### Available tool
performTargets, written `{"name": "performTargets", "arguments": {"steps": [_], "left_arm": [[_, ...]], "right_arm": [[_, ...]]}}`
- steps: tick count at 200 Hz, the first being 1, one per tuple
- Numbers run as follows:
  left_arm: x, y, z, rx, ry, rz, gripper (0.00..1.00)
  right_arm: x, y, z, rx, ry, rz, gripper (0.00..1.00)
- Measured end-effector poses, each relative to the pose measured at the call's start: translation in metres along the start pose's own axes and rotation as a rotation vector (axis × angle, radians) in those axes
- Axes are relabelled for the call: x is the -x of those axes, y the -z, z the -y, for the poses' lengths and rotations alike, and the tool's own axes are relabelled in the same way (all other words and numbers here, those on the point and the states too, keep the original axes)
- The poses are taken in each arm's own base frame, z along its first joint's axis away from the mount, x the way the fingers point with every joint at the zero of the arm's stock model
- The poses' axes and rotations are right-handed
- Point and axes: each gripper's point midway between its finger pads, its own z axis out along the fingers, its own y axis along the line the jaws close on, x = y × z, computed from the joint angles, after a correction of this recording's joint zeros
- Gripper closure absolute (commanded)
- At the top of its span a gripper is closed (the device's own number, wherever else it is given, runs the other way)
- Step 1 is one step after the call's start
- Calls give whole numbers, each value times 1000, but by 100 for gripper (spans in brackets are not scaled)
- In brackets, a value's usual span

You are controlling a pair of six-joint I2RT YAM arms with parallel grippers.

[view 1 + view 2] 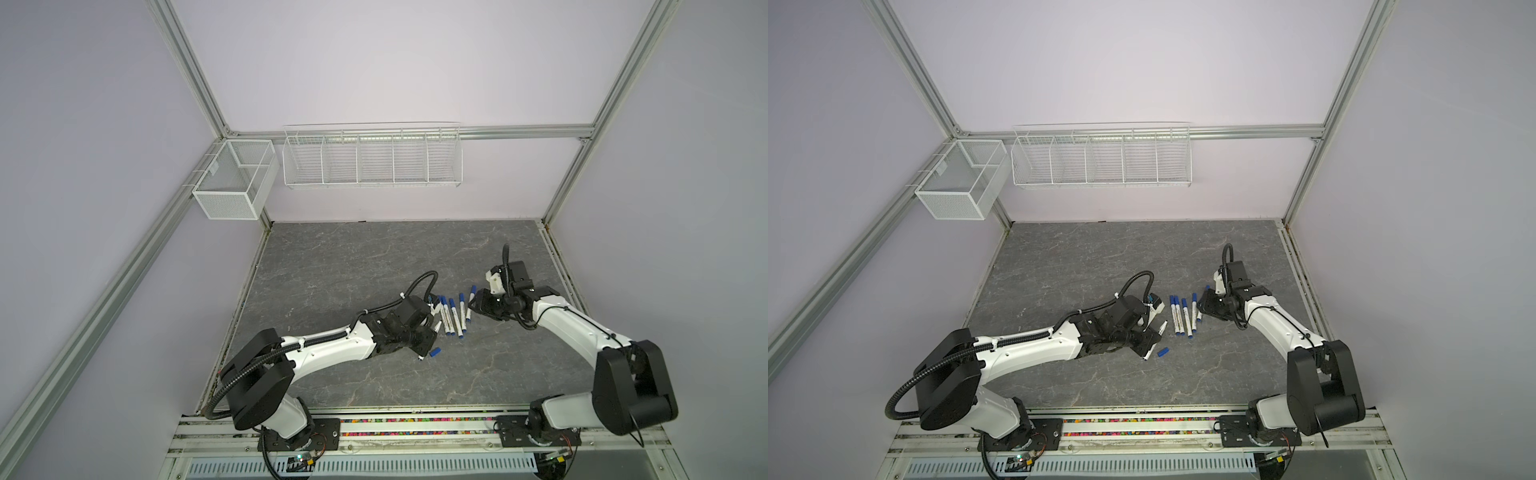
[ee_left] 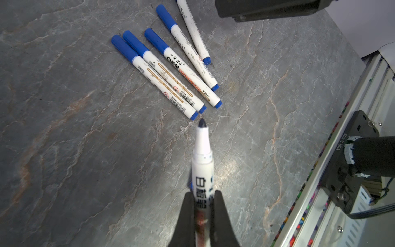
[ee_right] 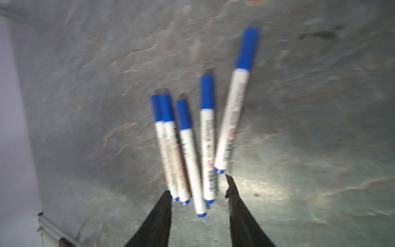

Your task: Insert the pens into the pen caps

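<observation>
Pointing its bare tip toward five capped pens [image 2: 183, 69] lying mid-desk, the uncapped pen [image 2: 202, 162] is sitting clamped in the left gripper [image 2: 203, 193], one loose cap [image 1: 434, 352] nearby, while the right gripper [image 3: 197, 185] is hovering part-open, empty, with bare desk [image 1: 374, 257] stretching toward the back edge.

My left arm [image 1: 328, 351] and right arm [image 1: 575, 328] wear glossy white moulded shells [image 1: 1034, 353] and matte black rounded joint housings [image 1: 257, 374]; white zip ties [image 1: 300, 344] bind a ribbed black cable conduit [image 1: 422, 277] to the left, which ends in tapered black fingers [image 2: 188, 213]
</observation>
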Motion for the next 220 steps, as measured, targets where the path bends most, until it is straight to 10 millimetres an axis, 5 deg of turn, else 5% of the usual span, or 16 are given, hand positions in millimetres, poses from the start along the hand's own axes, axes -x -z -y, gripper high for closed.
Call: {"name": "performTargets", "arguments": {"steps": [26, 50, 121, 190, 205, 220], "left_arm": [[8, 0, 0, 3, 4, 35, 100], [15, 3, 0, 6, 10, 74, 100], [45, 22, 10, -22, 2, 199, 100], [44, 21, 9, -24, 1, 209, 100], [44, 20, 9, -25, 2, 210, 75], [40, 19, 8, -26, 6, 202, 60]], "right_arm": [[-17, 18, -59, 211, 123, -7, 51], [-31, 29, -89, 318, 188, -31, 52], [-48, 20, -98, 349, 222, -97, 55], [-57, 16, -111, 382, 263, -133, 87], [-57, 17, -111, 382, 260, -133, 87], [-55, 16, -110, 375, 255, -128, 88]]}}
